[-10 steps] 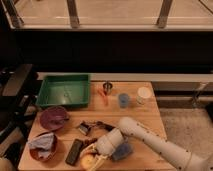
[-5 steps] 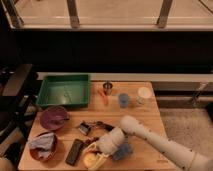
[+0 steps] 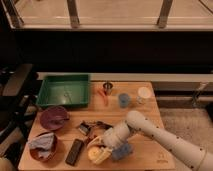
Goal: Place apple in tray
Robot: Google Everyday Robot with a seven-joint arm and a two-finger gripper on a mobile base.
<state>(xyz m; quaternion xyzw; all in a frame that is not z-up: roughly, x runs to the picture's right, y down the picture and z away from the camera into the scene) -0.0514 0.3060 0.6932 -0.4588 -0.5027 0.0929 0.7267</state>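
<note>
Wooden worktop (image 3: 150,159), left to right as I see it.

Front left: a round dark-red front bowl (image 3: 33,153) holding a crumpled blue-grey cloth (image 3: 43,141). Behind it is a second red rear bowl (image 3: 54,118).

Rear left: the tray (image 3: 64,91), green, shallow and rimmed, with its long axis running left to right.

Front centre: a flat black bar (image 3: 75,151), then the apple (image 3: 92,154), yellow and round, showing me no long axis or heading. It sits well apart from the tray, with dark clutter (image 3: 88,127) between them. The end effector (image 3: 99,152) is at the apple; I cannot tell whether it pinches it.

Right: a blue block (image 3: 123,151) under the pale arm (image 3: 155,134). At the rear stand a blue cup (image 3: 123,100) and a white cup (image 3: 143,94).
</note>
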